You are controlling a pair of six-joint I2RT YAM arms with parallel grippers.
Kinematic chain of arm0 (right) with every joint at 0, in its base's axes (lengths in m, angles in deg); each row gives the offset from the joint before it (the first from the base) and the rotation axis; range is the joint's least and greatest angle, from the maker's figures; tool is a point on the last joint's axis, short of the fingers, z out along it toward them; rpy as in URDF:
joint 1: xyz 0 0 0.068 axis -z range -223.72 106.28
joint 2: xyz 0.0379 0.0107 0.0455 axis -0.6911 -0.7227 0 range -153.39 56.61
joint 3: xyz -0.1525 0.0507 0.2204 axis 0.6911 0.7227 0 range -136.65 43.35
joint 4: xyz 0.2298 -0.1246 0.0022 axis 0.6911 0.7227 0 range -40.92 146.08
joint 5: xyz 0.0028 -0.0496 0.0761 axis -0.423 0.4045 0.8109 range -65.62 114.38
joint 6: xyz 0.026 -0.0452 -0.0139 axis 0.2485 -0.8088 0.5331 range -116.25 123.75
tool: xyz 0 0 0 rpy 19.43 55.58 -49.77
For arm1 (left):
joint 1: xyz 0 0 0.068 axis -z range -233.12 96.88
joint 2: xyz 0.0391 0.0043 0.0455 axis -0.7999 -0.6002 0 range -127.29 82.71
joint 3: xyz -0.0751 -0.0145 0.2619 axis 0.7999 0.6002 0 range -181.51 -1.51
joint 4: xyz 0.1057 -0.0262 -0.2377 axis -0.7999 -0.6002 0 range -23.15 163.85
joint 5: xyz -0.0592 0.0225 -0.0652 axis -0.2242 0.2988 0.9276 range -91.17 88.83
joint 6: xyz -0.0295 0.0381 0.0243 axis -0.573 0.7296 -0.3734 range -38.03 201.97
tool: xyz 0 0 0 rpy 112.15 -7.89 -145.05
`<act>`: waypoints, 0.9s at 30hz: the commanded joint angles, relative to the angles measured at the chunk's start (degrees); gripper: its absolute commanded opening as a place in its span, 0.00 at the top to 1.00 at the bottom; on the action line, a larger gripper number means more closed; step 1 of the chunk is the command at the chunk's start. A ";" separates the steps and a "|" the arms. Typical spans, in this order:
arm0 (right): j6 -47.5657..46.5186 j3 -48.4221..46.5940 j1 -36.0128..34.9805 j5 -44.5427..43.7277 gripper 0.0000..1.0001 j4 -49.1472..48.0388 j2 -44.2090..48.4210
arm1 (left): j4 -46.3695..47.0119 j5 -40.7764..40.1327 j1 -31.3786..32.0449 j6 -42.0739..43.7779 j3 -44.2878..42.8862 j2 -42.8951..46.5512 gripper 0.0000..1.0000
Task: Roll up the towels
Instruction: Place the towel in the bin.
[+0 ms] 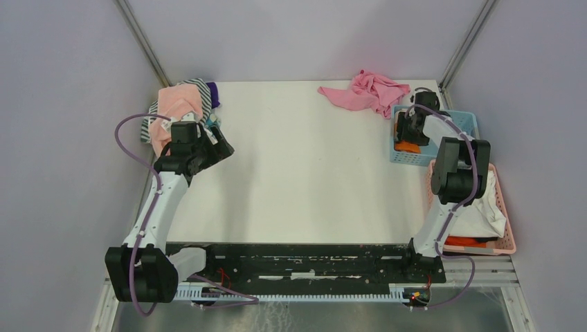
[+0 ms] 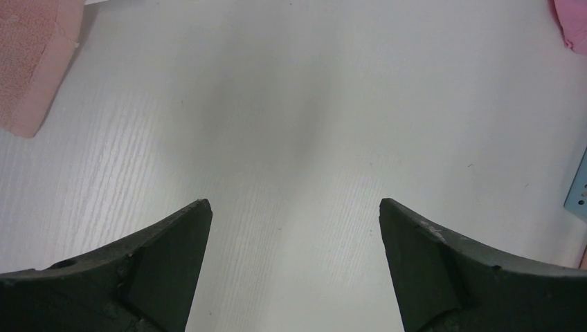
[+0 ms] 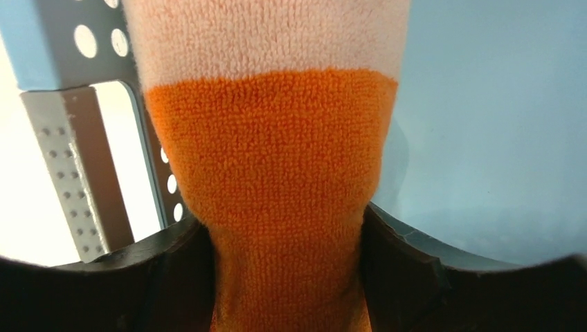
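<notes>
Orange towel (image 3: 270, 173) being let go by right pincer (image 3: 287, 242) inside basket (image 3: 484, 124), grip hidden overhead; left pincer (image 2: 295, 214) wide over table (image 2: 297, 104)

Table (image 1: 304, 166) bears pink cloth (image 1: 367, 90), towel pile (image 1: 176, 104), blue basket (image 1: 465, 119).

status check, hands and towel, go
left hand open, empty, over table. right hand opening around orange towel inside blue basket. basket wall close beside towel.
</notes>
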 commanded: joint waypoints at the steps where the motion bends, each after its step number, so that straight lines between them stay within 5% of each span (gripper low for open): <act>1: 0.09 0.77 -0.03 -1.26 0.26 1.65 4.65 | 2.79 1.54 -0.53 0.73 0.10 0.71 0.03; 9: 0.47 1.18 -0.07 -3.12 0.18 3.50 11.09 | 2.86 1.89 -0.97 0.73 0.11 0.75 0.03; 15: 3.36 6.41 -0.21 -6.78 0.09 5.50 24.27 | 3.28 2.88 -1.53 0.55 0.37 0.29 0.03; 18: 6.08 10.56 -1.34 -2.34 0.01 5.15 32.57 | 3.15 2.76 -1.76 0.53 0.34 0.06 0.03; 27: 13.70 30.87 -10.97 14.00 0.00 -11.23 50.98 | 2.88 -12.09 -7.02 -2.71 -4.92 -4.51 0.03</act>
